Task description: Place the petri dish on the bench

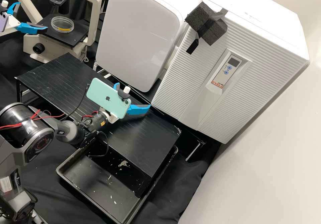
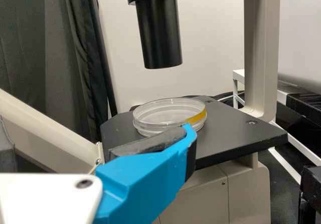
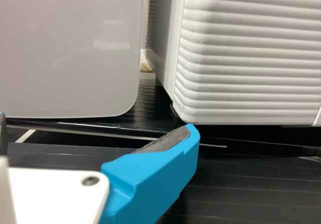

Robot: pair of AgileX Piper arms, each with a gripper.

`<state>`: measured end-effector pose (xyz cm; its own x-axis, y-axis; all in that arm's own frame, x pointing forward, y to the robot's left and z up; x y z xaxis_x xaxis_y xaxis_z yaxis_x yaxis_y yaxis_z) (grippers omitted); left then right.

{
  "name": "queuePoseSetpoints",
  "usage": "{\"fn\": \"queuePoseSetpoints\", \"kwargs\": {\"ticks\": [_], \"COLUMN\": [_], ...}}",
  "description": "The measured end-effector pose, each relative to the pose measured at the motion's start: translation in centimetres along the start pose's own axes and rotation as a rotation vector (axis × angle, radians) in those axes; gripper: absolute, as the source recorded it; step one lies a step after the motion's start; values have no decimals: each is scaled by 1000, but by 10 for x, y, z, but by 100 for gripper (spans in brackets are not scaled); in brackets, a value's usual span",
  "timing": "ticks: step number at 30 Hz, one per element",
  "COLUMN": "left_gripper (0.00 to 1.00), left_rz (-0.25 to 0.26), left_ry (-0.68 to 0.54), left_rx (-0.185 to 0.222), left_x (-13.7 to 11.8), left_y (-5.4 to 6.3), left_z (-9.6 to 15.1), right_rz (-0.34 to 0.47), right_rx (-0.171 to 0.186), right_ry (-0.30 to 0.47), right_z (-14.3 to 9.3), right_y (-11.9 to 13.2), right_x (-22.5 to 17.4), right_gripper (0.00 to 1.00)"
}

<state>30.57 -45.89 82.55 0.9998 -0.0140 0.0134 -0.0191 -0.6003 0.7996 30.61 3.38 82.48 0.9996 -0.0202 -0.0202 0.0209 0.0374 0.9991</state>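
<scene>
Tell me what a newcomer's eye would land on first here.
Probably the mint-green phone mounted on the right arm, bright above the black bench. Next, the big ribbed white cabinet beyond the bench, with its small control panel. Then the clear petri dish with a yellow strip, resting on the microscope's black stage beside the open left tool.

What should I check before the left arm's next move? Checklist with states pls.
1. Petri dish flat on microscope stage: ok.
2. Left end effector open for the grasp: ok.
3. Dish gripped: not ok, sits on the stage ungripped.
4. Exact gap between near finger and dish: cannot tell.
5. Right end effector away from dish: ok, over bench.
6. Dish on bench: not ok.
</scene>
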Motion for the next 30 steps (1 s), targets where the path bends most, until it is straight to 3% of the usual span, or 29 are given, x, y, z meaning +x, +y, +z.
{"fn": "queuePoseSetpoints", "kwargs": {"ticks": [10,13,17,23,26,30], "left_gripper": [100,100,100,100,100,100], "left_rz": [-1,-4,16,62,50,-6], "left_ry": [-8,-38,-87,-98,-98,-98], "left_rx": [2,-27,-49,-47,-71,-102], "left_x": [0,0,7,22,30,42], "left_y": [0,0,8,20,17,8], "left_z": [1,4,9,11,11,9], "right_rz": [0,0,0,0,0,0], "right_rx": [0,0,0,0,0,0], "right_ry": [0,0,0,0,0,0], "right_z": [0,0,0,0,0,0], "right_y": [0,0,0,0,0,0], "right_x": [0,0,0,0,0,0], "right_gripper": [100,100,100,100,100,100]}}
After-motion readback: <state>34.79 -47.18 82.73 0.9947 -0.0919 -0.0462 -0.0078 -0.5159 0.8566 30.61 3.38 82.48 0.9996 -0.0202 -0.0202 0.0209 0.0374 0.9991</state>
